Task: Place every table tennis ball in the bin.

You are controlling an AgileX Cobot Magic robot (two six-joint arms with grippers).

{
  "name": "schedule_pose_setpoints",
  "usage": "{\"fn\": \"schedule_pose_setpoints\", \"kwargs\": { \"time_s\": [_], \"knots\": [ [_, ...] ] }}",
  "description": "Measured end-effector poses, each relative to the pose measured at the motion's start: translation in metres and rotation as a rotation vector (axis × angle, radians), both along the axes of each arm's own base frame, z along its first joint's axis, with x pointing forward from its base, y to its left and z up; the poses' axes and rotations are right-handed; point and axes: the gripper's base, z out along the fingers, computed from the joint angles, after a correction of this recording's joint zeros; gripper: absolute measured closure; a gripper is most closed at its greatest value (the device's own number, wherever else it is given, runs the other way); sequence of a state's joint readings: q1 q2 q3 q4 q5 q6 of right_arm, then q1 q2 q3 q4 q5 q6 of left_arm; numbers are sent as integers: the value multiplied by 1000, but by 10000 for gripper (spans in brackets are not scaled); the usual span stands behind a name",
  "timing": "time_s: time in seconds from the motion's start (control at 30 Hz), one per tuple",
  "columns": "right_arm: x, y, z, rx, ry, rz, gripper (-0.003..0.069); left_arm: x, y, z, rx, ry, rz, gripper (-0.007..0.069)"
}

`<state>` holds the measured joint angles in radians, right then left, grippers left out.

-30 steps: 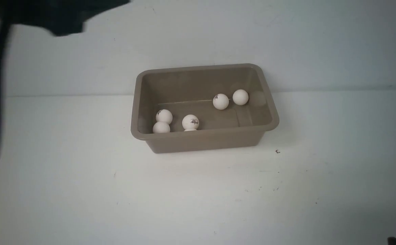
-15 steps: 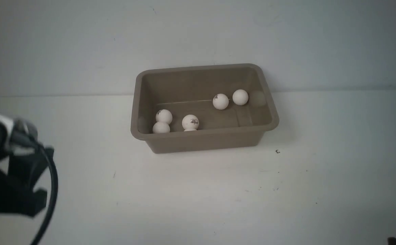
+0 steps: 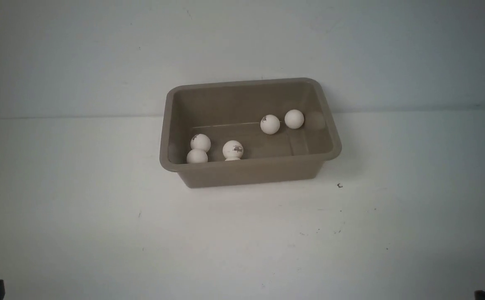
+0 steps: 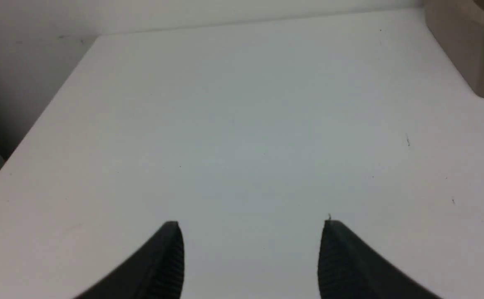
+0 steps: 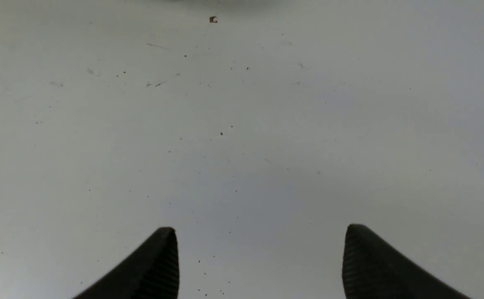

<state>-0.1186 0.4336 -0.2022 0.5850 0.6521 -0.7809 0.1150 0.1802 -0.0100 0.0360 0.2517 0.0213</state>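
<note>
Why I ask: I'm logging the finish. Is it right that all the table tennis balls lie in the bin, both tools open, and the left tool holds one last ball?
Not quite. In the left wrist view the left tool is open but empty. The table tennis balls are in the bin, as the front view shows, and the right tool is open.

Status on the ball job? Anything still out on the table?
Looks done: six table tennis balls sit inside the bin, one nearly hidden behind its front rim. Nothing in hand: the left gripper and right gripper both show open, empty fingers over the bare table. No ball visible outside.
</note>
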Motion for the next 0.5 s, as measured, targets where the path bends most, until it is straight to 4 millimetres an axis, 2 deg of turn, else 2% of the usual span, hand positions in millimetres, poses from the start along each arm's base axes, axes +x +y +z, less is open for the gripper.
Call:
{"fn": "schedule_pose_setpoints", "kwargs": {
  "time_s": [0.5],
  "knots": [
    [0, 1, 0, 11, 1, 0, 177, -15, 0, -13, 48, -5, 3, 228]
  ]
}}
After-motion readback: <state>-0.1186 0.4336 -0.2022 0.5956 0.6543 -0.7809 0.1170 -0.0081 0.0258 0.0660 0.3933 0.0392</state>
